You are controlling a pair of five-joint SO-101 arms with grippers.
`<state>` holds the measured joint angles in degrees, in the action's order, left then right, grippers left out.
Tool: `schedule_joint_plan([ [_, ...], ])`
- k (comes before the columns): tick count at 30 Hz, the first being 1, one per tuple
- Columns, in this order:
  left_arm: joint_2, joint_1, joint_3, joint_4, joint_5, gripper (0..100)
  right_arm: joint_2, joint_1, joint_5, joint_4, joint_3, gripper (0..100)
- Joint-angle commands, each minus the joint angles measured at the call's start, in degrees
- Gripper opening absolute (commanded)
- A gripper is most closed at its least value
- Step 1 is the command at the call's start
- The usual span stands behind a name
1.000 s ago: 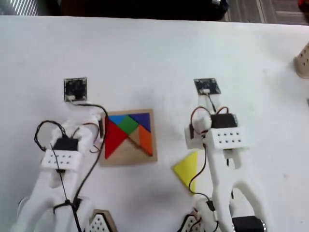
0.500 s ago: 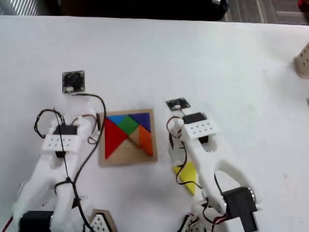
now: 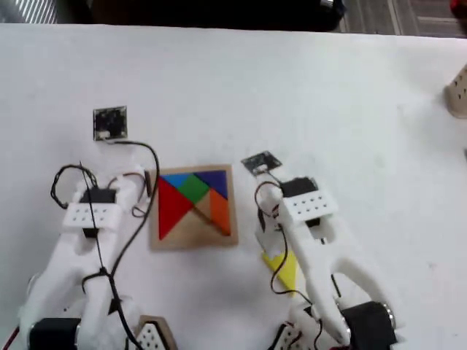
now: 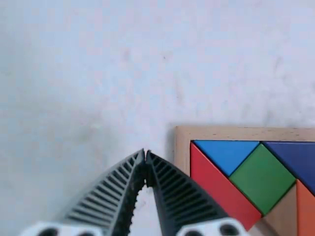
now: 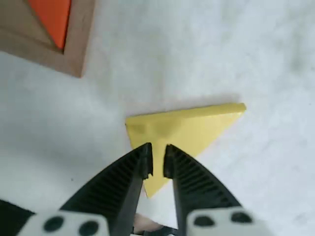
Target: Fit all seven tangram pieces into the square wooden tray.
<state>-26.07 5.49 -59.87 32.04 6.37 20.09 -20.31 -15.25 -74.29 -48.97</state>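
Note:
The square wooden tray (image 3: 193, 230) lies between the two arms. In it are red (image 3: 174, 208), light blue (image 3: 177, 179), green (image 3: 194, 188), dark blue (image 3: 214, 180) and orange (image 3: 220, 208) pieces, with bare wood at its near side. A yellow triangle (image 3: 283, 268) lies flat on the table right of the tray, partly under the right arm. My right gripper (image 5: 157, 151) hangs over this yellow triangle (image 5: 187, 123), its fingers shut to a thin slit and holding nothing. My left gripper (image 4: 145, 154) is shut and empty, just outside the tray's corner (image 4: 180, 133) by the light blue piece.
A pale pegged object (image 3: 458, 91) stands at the table's right edge. Two white perforated parts on wooden bases (image 3: 149, 335) sit at the front edge between the arms. Cables loop off both arms. The far half of the white table is open.
The right arm has swung left and nearer, from beside the yellow triangle to over it. The left arm shifted slightly away from the tray's side, then kept still.

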Motion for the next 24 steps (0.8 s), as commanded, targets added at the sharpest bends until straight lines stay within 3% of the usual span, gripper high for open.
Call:
schedule_joint_plan([
  [1,0.2,0.4,2.9,-1.6,0.4,2,5.2,1.6,-6.9,-2.1,-1.1,1.3],
  [11,0.4,0.2,2.9,-1.5,0.4,2,12.3,0.1,-37.3,-8.5,-9.8,1.7],
  [17,0.5,0.1,2.8,-1.4,0.4,2,9.7,-4.9,-36.9,-2.8,-11.8,1.7],
  [22,0.5,0.1,2.8,-1.3,0.4,2,6.9,-14.5,-22.9,6.9,-13.7,1.8],
  [24,0.5,0.3,2.8,-1.3,0.4,2,6.0,-14.7,-22.2,10.9,-13.8,1.8],
])
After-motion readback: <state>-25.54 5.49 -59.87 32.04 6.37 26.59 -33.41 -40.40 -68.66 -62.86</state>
